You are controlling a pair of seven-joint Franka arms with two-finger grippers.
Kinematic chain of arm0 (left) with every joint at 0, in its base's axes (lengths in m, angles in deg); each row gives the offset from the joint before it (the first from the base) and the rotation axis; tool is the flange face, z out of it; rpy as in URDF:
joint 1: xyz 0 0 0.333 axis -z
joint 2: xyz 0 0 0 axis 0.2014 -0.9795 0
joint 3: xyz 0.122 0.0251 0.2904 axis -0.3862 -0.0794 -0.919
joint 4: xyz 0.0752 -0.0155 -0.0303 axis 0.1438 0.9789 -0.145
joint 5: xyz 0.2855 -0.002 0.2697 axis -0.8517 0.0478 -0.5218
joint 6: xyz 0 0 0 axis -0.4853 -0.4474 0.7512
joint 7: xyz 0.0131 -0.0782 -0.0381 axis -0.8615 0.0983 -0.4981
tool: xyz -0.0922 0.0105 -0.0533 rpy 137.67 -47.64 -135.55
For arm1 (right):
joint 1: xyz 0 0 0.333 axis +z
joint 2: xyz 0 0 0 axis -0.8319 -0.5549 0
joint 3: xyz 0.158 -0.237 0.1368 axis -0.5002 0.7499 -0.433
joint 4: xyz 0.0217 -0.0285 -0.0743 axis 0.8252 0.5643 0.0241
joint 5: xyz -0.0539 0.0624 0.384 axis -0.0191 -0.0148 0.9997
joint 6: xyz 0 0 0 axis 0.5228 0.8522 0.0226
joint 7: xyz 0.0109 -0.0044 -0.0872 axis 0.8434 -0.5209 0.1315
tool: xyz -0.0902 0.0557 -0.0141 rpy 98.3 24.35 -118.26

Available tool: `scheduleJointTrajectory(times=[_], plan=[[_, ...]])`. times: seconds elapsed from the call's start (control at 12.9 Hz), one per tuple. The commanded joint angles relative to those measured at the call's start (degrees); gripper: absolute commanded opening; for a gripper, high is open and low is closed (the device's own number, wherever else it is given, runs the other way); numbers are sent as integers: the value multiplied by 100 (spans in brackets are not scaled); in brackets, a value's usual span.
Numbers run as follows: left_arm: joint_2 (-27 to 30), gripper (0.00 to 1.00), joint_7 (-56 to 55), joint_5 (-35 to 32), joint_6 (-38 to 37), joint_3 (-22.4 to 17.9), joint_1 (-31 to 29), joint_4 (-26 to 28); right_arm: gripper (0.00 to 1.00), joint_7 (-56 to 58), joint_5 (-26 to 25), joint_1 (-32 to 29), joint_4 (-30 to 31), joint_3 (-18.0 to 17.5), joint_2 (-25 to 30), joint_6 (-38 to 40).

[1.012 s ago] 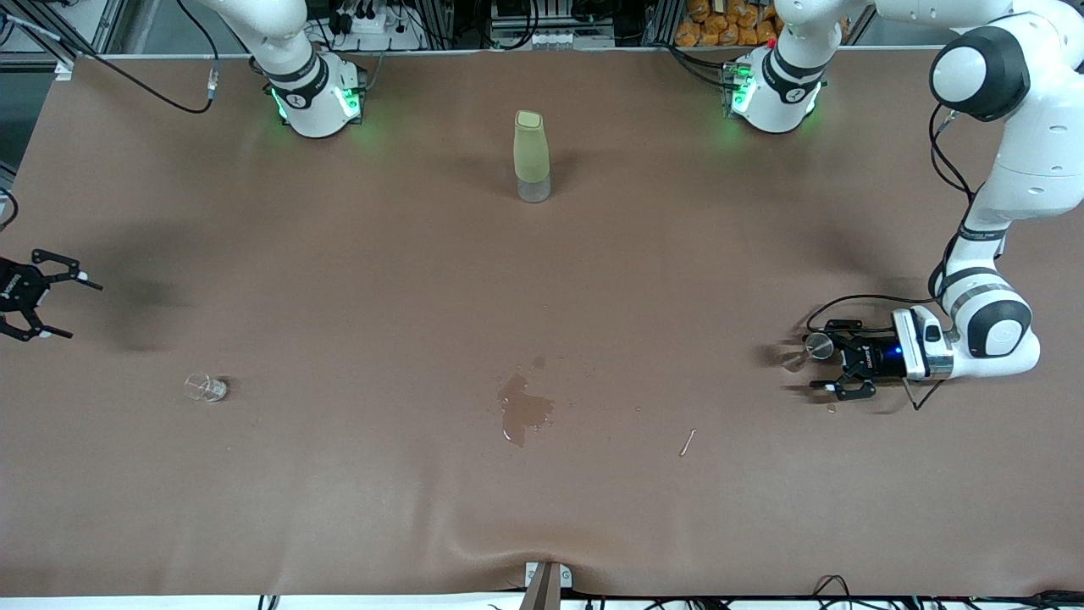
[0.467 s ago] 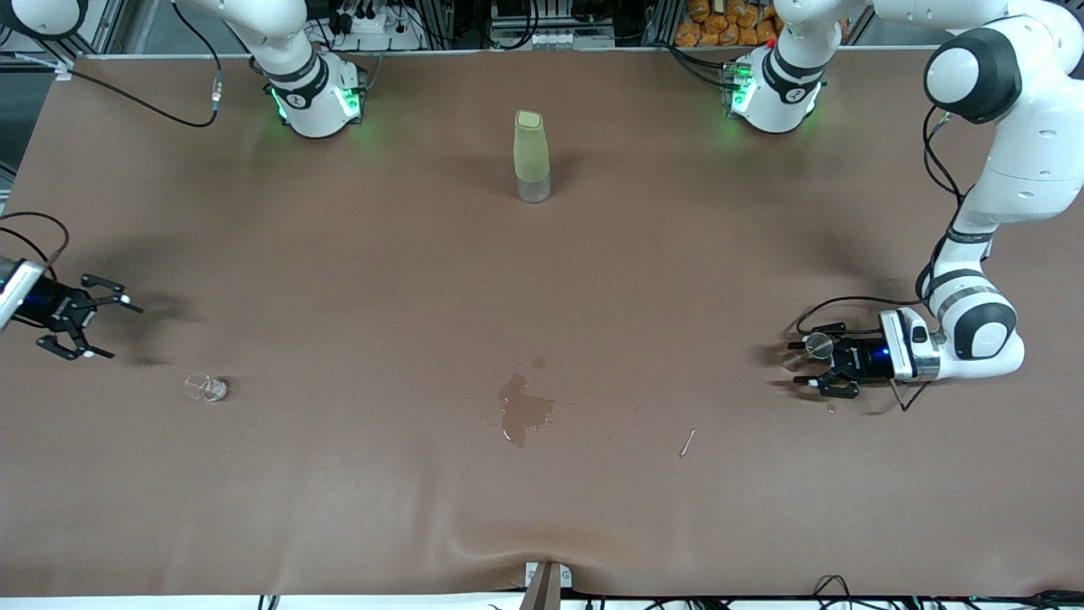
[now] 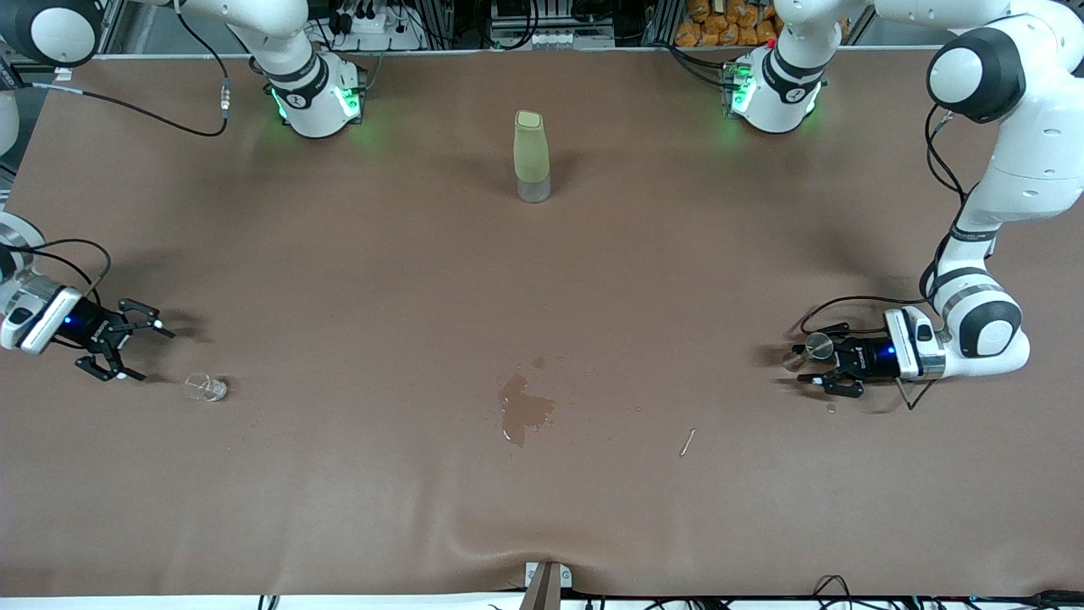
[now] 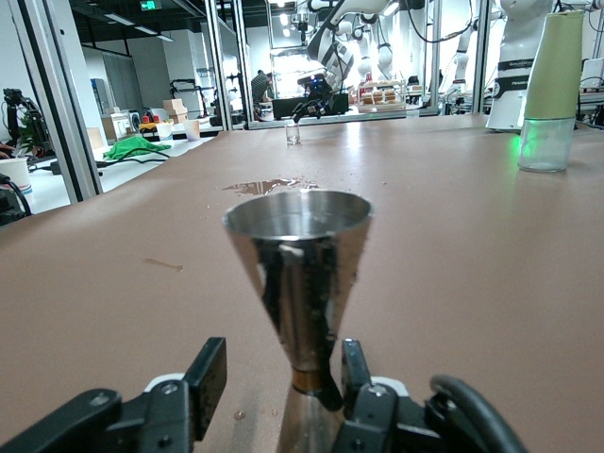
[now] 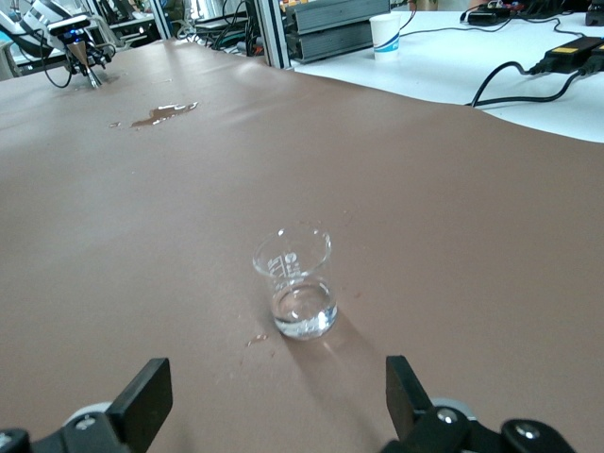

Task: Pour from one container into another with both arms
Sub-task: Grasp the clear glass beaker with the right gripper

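A steel jigger [image 3: 818, 343] [image 4: 300, 255] stands upright on the brown table toward the left arm's end. My left gripper [image 3: 809, 364] [image 4: 283, 368] lies low around its waist. One finger [image 4: 356, 363] touches the waist and the other stands a gap away from it. A small clear glass beaker [image 3: 206, 388] [image 5: 295, 283] with a little liquid stands toward the right arm's end. My right gripper [image 3: 146, 352] [image 5: 276, 382] hangs low just short of the beaker, open wide, with nothing between its fingers.
A tall bottle with a pale green sleeve [image 3: 531, 157] [image 4: 551, 90] stands mid-table near the arms' bases. A wet puddle [image 3: 523, 411] [image 5: 160, 113] lies mid-table, and a thin streak of liquid lies nearer to the front camera.
My right gripper has come in from the table's end toward the beaker. The left gripper's fingers have narrowed around the jigger, which has not moved.
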Motion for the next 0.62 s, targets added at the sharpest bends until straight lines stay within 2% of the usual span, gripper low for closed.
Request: scheduleJointTrajectory(times=[0.0, 0.16, 0.31, 0.47, 0.54], plan=[[33, 48, 143, 122, 2, -12, 4, 59, 100, 161, 316, 70, -66, -2, -163, -33], [59, 46, 117, 122, -24, -12, 3, 59, 100, 573, 781, 184, -75, 6, -331, -59], [59, 39, 108, 122, -33, -12, 4, 59, 100, 645, 975, 272, -83, -2, -401, -121], [50, 22, 152, 104, -33, -12, 12, 50, 100, 654, 1186, 359, -83, -3, -428, -147], [42, 12, 144, 104, -33, -12, 4, 59, 100, 671, 1466, 386, -83, -3, -506, -139]])
